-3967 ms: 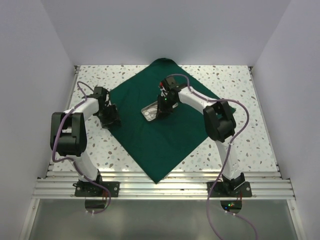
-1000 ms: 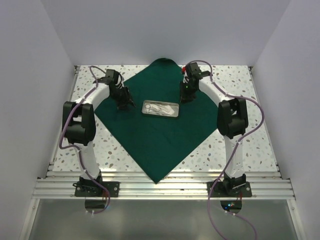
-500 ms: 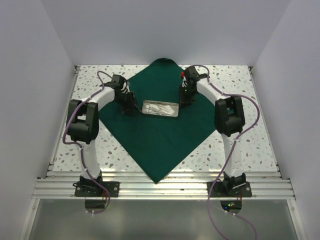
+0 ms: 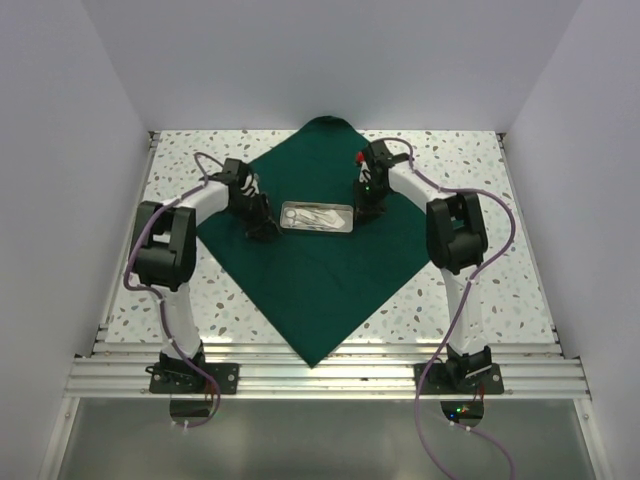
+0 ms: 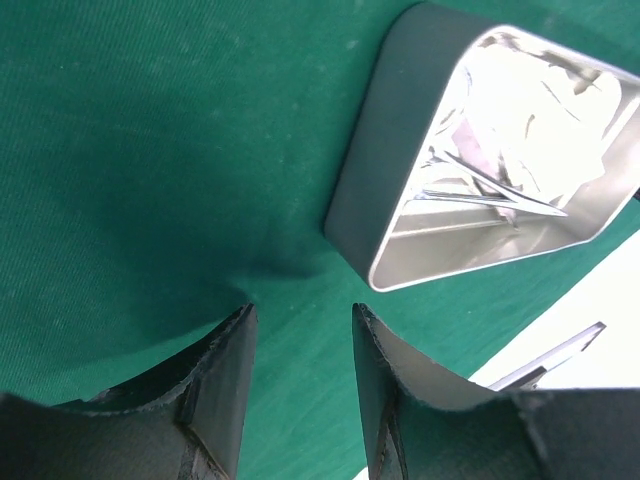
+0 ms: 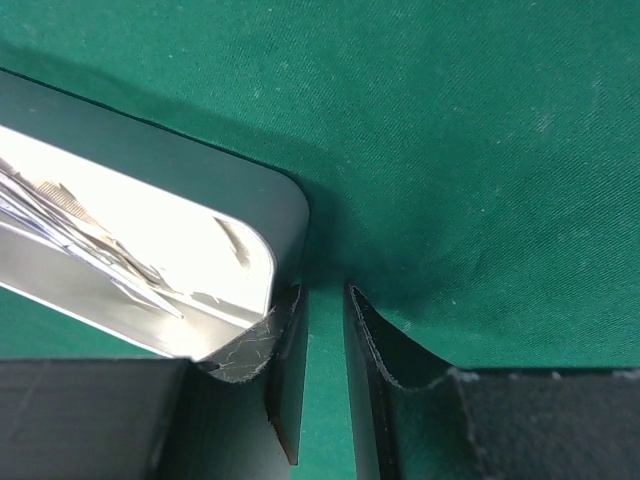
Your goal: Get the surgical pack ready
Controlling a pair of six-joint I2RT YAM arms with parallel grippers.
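The surgical pack lies open: a dark green cloth point(image 4: 320, 290) spread as a diamond, with a small silver tray point(image 4: 318, 216) of steel instruments point(image 5: 480, 190) near its middle. My left gripper point(image 4: 262, 228) sits low on the cloth just left of the tray. In the left wrist view it point(image 5: 300, 315) is open, only green cloth between its fingers, and the tray point(image 5: 370, 170) stands just beyond them. My right gripper point(image 4: 366, 210) is at the tray's right end. Its jaws point(image 6: 322, 292) stand a narrow gap apart, holding nothing, and the left finger point(image 6: 285, 340) rests against the tray's corner point(image 6: 290, 215).
The cloth lies on a speckled white table point(image 4: 480, 290) boxed in by white walls at the left, right and back. An aluminium rail point(image 4: 320, 375) carrying both arm bases runs along the near edge. The cloth's far corner point(image 4: 325, 125) reaches the back wall.
Four seconds ago the right gripper was over the tray. Over the last second both grippers have come down and closed in on the tray's two ends, and the tray slid slightly left.
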